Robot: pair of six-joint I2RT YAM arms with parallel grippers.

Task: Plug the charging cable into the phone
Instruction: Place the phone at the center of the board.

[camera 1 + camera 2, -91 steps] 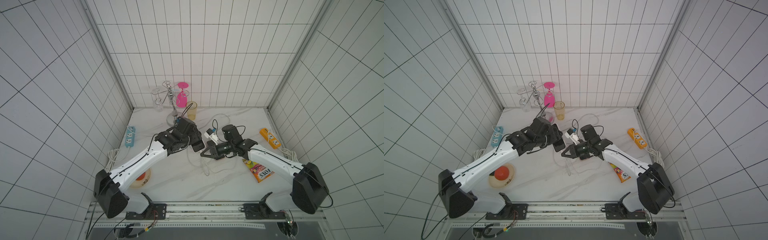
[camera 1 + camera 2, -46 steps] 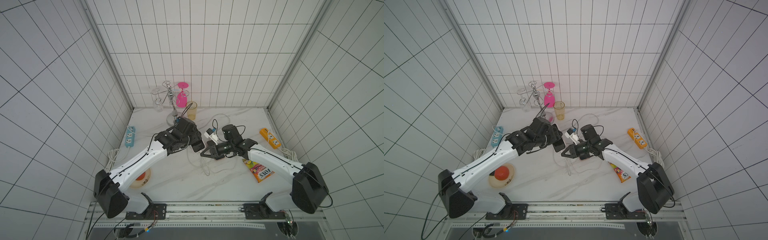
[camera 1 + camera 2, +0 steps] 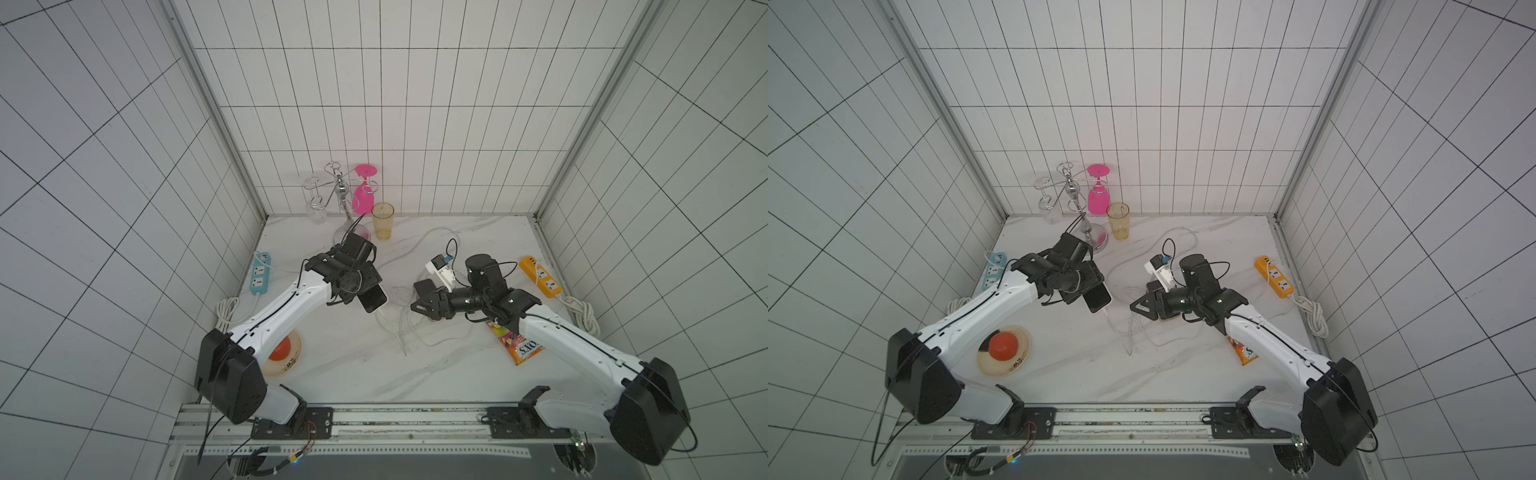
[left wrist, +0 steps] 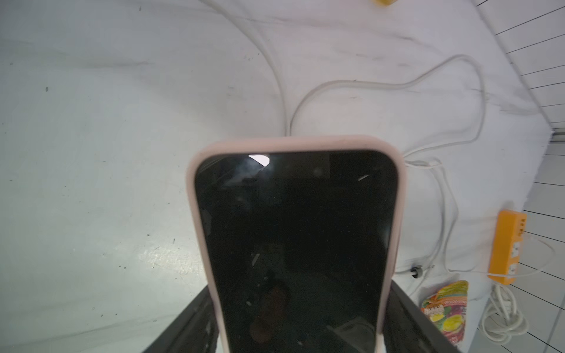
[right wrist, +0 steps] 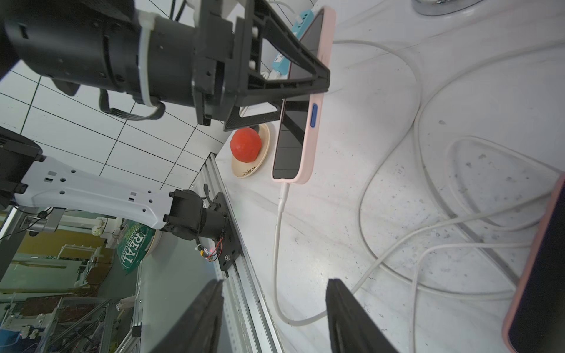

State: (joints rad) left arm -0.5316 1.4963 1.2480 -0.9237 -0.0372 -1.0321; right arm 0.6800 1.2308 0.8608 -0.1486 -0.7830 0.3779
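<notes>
On the left, the left tool [image 3: 365,293] is closed on the sides of the phone [image 5: 293,137] and holds it tilted above the desk [image 3: 353,374]. The charging cable [image 5: 276,232] sits with its white plug in the phone's lower end. Further right, the right tool [image 3: 417,298] has its jaws apart and empty, above the cable loops and clear of the phone.
</notes>
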